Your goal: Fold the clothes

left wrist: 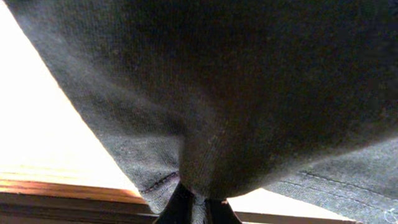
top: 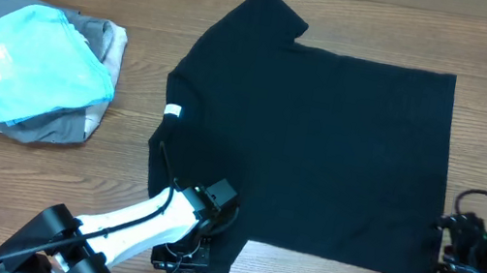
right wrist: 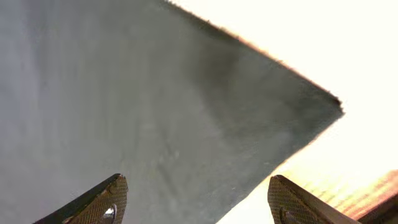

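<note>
A black T-shirt (top: 320, 149) lies flat on the wooden table, neck to the left with a small white tag (top: 173, 111). My left gripper (top: 197, 247) is at the shirt's near left sleeve and is shut on a fold of the black fabric (left wrist: 205, 155), which fills the left wrist view. My right gripper (top: 450, 253) is open at the shirt's near right hem corner. In the right wrist view its fingers (right wrist: 196, 199) straddle the edge of the black fabric (right wrist: 155, 112), with nothing held.
A pile of grey folded garments (top: 59, 122) with a light blue printed garment (top: 34, 64) on top sits at the far left. Bare wood (top: 418, 27) surrounds the shirt. The table's near edge (left wrist: 62, 193) is just below the left gripper.
</note>
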`<state>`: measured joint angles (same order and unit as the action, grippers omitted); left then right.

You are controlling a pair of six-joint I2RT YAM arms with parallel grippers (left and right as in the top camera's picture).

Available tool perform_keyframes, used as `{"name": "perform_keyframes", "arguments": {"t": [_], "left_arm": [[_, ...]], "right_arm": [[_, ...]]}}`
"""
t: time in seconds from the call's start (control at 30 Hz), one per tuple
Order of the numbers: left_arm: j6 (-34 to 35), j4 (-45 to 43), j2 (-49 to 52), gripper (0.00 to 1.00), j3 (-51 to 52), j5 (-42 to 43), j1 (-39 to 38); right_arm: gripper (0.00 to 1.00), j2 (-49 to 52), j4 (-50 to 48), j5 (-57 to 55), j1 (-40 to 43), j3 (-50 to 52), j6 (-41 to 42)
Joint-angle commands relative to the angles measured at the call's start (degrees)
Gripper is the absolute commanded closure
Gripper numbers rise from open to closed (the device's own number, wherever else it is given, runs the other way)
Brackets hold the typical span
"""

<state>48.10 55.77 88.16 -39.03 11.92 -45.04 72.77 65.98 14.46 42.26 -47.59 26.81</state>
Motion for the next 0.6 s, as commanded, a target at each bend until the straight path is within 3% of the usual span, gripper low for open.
{"name": "perform_keyframes", "arguments": {"t": [0.0,0.27,0.57], "left_arm": [[0.3,0.5,-1.1,0.96,0.5,-0.1,-0.4],[0.3,0.5,-1.1,0.96,0.5,-0.3,-0.3],[0.1,0.5,-1.1,0.96,0.5,-0.3,-0.3]], "right_arm": [[0.24,-0.2,1.1,-2.7,5.2,0.2,0.7],[0.30,0.6,0.9,-1.2,12.9,2.4,0.7],[0.22,3.0,-10.1,-1.4,13.0,13.6,5.7]]}}
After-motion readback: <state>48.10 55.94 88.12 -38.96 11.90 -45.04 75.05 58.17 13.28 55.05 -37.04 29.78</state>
